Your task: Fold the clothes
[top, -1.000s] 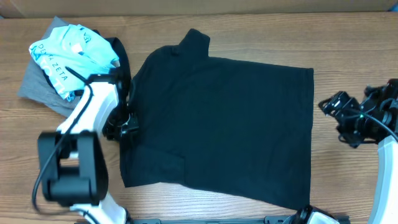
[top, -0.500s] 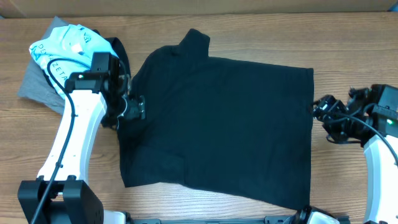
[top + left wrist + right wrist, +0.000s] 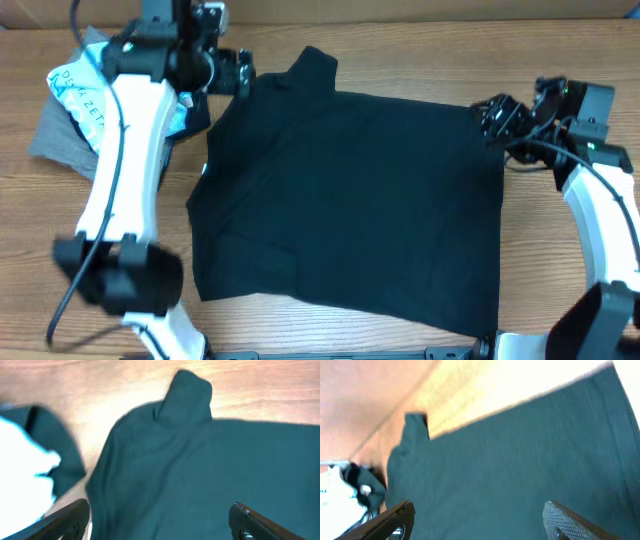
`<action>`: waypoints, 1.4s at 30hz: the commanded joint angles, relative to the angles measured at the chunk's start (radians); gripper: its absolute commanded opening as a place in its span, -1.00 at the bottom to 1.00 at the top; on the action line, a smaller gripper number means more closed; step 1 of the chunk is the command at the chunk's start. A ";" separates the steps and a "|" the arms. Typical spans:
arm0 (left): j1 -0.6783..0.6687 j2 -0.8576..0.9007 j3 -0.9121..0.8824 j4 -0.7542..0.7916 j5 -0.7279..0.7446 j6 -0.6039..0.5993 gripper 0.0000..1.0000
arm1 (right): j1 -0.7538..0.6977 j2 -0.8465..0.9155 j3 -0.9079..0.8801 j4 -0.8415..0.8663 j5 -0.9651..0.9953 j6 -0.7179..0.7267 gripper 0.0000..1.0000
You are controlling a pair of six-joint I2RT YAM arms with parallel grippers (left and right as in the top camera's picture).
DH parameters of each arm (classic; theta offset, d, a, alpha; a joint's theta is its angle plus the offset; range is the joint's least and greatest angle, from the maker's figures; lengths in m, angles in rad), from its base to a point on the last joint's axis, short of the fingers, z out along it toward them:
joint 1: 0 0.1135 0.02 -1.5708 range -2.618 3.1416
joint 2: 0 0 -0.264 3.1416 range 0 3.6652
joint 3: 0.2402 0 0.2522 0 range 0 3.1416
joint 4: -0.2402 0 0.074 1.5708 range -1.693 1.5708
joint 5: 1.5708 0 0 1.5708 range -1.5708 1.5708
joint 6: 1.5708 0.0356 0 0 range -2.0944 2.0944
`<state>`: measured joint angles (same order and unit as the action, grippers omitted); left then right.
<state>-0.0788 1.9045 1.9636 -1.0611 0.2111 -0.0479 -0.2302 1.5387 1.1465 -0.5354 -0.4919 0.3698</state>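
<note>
Large plain black T-shirt (image 3: 350,190) lies spread flat, no fold yet made; left gripper (image 3: 243,74) and right gripper (image 3: 486,115) hover wide, empty.

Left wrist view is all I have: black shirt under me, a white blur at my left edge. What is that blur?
Observer: Overhead shows a light blue lettered tee, bunched on top of a grey garment.
Operator: And the other arm?
Observer: The right gripper is at the top right corner of the black T-shirt in the overhead view.
Operator: Holding anything?
Observer: No, its wrist view shows the jaws open, with the shirt spread below them.
</note>
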 commanded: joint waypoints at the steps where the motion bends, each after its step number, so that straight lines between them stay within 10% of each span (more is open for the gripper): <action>1: -0.036 0.187 0.119 0.041 0.021 0.029 0.87 | 0.001 0.064 0.039 0.064 -0.007 0.027 0.72; 19: -0.130 0.621 0.167 0.519 -0.165 0.115 0.52 | 0.001 0.102 0.039 -0.142 0.030 0.013 0.75; 22: -0.129 0.635 0.167 0.517 -0.166 0.115 0.36 | 0.001 0.102 0.039 -0.165 0.031 -0.032 0.75; 29: -0.129 0.623 0.184 0.465 -0.166 0.107 -0.88 | 0.001 0.102 0.039 -0.174 0.046 -0.034 0.73; 42: -0.148 0.499 0.311 0.060 -0.126 0.063 -0.92 | 0.001 0.102 0.039 -0.174 0.046 -0.034 0.71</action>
<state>-0.2100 2.4836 2.2395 -0.9257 0.0708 0.0334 -0.2302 1.6413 1.1595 -0.7120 -0.4526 0.3431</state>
